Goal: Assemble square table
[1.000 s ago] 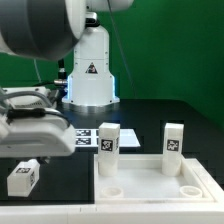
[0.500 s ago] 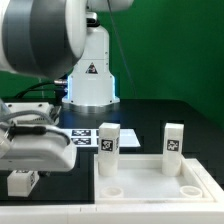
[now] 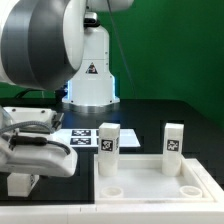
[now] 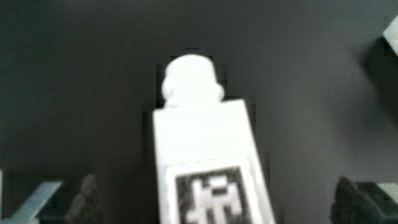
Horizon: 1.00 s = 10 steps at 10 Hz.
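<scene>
The square table top (image 3: 150,178) lies flat at the exterior view's lower right, with round sockets at its corners. Two white tagged legs (image 3: 107,141) (image 3: 173,140) stand upright at its far edge. A third leg (image 3: 19,184) lies on the black table at the lower left. My gripper (image 3: 27,170) hangs right over it and hides its upper part. In the wrist view the leg (image 4: 199,130) lies lengthwise between my dark fingers (image 4: 57,200), with its tag near them. The gripper (image 4: 210,208) is open, with a gap on each side of the leg.
The marker board (image 3: 84,138) lies on the table behind the legs. The white robot base (image 3: 90,75) with a warning triangle stands at the back. The arm's large grey body (image 3: 40,40) fills the upper left.
The arm has come down and shifted toward the exterior view's right. The gripper now covers more of the lying leg. The leg and the table top have not moved.
</scene>
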### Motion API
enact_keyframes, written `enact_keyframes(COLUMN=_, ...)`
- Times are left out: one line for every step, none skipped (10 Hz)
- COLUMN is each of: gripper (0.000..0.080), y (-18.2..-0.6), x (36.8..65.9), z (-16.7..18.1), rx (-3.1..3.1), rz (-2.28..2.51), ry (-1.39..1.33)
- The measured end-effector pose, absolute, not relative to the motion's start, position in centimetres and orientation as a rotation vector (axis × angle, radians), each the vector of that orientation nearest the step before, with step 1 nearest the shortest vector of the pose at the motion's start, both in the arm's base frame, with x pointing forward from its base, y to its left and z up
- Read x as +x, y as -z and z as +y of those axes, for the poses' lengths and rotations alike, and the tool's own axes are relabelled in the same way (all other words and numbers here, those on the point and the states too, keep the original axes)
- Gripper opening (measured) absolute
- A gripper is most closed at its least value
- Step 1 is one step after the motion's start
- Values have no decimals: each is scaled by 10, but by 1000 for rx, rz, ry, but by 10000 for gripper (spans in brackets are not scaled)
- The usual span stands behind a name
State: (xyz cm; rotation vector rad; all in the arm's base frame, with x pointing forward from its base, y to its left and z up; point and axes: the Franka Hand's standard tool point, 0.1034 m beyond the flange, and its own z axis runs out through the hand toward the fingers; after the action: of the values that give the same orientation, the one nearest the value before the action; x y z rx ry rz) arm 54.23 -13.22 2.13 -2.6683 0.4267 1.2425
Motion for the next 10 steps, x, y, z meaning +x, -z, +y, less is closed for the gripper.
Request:
enact_keyframes(gripper=649, y=-27, x=539, z=-127, rx=-2628, rz=439, ry=-1328)
enact_keyframes(gripper=649, y=-30, x=543, z=-125, rx=-2640, rz=426, ry=-1312)
enact_keyframes(gripper=649, y=-33, x=546, z=-125, rx=-2664, rz=417, ry=-1265)
enact_keyframes(gripper=649, y=-33, x=543, z=-125, rx=-2658, rz=423, ry=-1271)
enact_keyframes(gripper=649, y=-32, x=543, z=-125, rx=-2657, rz=424, ry=-1273)
enact_keyframes(gripper=649, y=-32, x=543, z=-125, rx=-2658, rz=424, ry=-1272)
enact_keyframes(gripper=649, y=-30, x=542, z=-126, rx=-2653, rz=426, ry=-1278)
enact_keyframes(gripper=649, y=-26, x=537, z=-128, rx=-2638, rz=444, ry=-1302)
enact_keyframes(gripper=649, y=-21, x=533, z=-130, rx=-2622, rz=465, ry=-1331)
enact_keyframes(gripper=649, y=-15, x=531, z=-132, rx=-2621, rz=484, ry=-1337)
